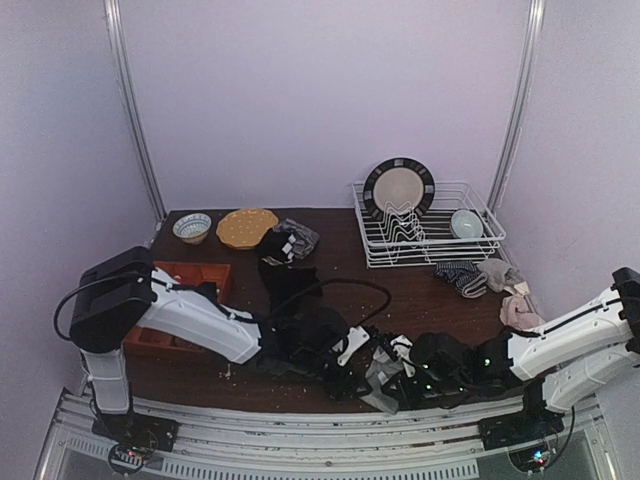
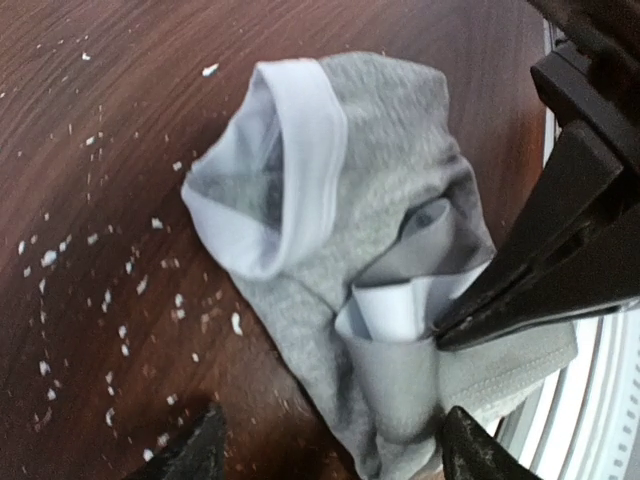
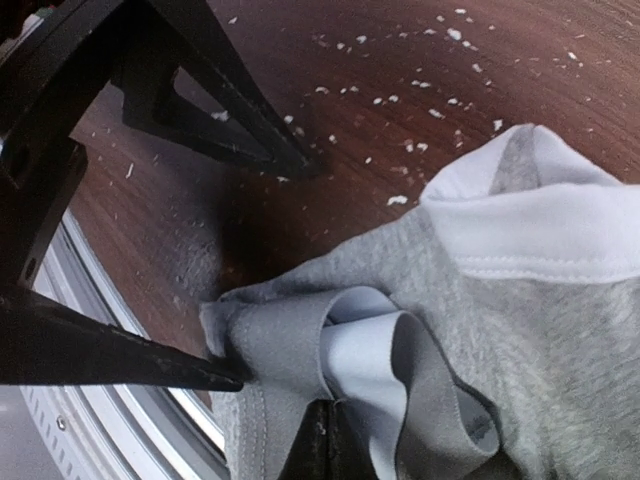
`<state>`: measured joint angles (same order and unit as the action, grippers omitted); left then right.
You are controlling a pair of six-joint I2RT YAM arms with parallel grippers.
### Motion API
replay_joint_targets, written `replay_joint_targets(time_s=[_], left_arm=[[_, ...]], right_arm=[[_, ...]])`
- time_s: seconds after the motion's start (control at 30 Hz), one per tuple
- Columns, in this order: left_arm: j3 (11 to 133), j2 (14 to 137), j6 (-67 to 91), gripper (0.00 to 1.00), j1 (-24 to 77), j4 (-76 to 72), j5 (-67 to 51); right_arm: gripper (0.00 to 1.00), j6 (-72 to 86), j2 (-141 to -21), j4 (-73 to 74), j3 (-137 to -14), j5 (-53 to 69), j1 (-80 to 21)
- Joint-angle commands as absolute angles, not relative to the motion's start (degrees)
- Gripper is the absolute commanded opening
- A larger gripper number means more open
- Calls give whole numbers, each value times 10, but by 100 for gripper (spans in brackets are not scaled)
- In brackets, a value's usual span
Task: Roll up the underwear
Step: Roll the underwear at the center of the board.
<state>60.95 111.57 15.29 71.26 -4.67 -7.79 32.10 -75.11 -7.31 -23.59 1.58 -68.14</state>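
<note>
The grey underwear (image 2: 400,200) lies crumpled on the bench (image 2: 100,150), close to its near edge and between the two arms. Its white waistband (image 2: 310,130) stands open in a loop at the far end. A second fold of band and cloth bunches up at the end nearer the edge.

The right end effector (image 3: 322,445) is closed tight, pinching that bunched fold. From the left wrist, its dark tip bites into the white band.

The left end effector (image 2: 330,445) stands wide apart and grips nothing. It straddles the near part of the garment, with one finger (image 3: 230,130) over bare wood. The other finger's tip just touches the folded edge of the cloth.

White specks (image 2: 45,258) are scattered on the wood around the garment.

Farther back, black underwear (image 1: 290,285) lies in a heap mid-bench. Tan underwear (image 1: 520,312) sits at the right edge, just beside a striped sock (image 1: 458,275) and in front of the wire rack (image 1: 380,255).
</note>
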Motion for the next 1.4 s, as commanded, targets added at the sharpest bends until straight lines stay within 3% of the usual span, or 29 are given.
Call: replay_joint_targets(time_s=[0.0, 0.33, 0.4, 0.53, 0.67, 0.93, 1.37], left_arm=[[658, 1150, 133, 69, 710, -32, -132], [635, 1162, 162, 62, 693, -55, -226], [634, 1162, 172, 53, 691, -57, -253], [665, 1181, 194, 19, 690, -2, -250], [675, 1198, 220, 4, 685, 26, -229], [700, 1228, 254, 0, 675, 70, -221], [717, 1240, 267, 0, 668, 95, -243]], right_arm=[[1, 306, -771, -21, -222, 27, -680], [1, 299, -775, -23, -227, 29, -680], [2, 296, -776, -19, -233, 28, -680], [10, 291, -740, 5, -253, 20, -682], [22, 273, -686, 58, -290, 4, -688], [34, 226, -659, 161, -358, -65, -753], [46, 209, -763, 171, -371, -137, -799]])
